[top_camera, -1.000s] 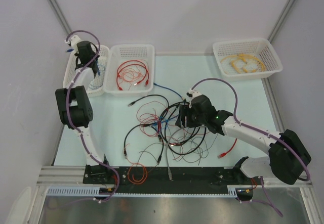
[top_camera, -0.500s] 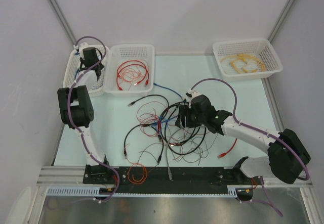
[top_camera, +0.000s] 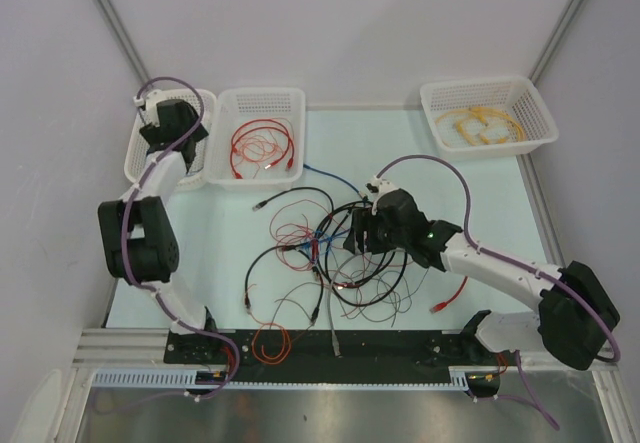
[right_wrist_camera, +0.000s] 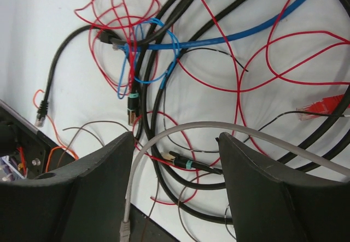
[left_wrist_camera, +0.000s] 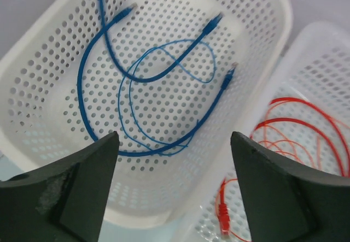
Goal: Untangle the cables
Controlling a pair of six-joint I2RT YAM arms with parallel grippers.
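L gripper (left_wrist_camera: 172, 143) is hanging wide open, empty, over the 11 o'clock basket (left_wrist_camera: 273, 18); R gripper (right_wrist_camera: 175, 139) is only partly open over the cables (right_wrist_camera: 164, 51), gripping nothing.

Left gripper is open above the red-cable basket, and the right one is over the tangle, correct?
No: the left gripper is open above the blue-cable basket; the red-cable basket sits beside it, per the left wrist view. The right gripper is over the tangle.
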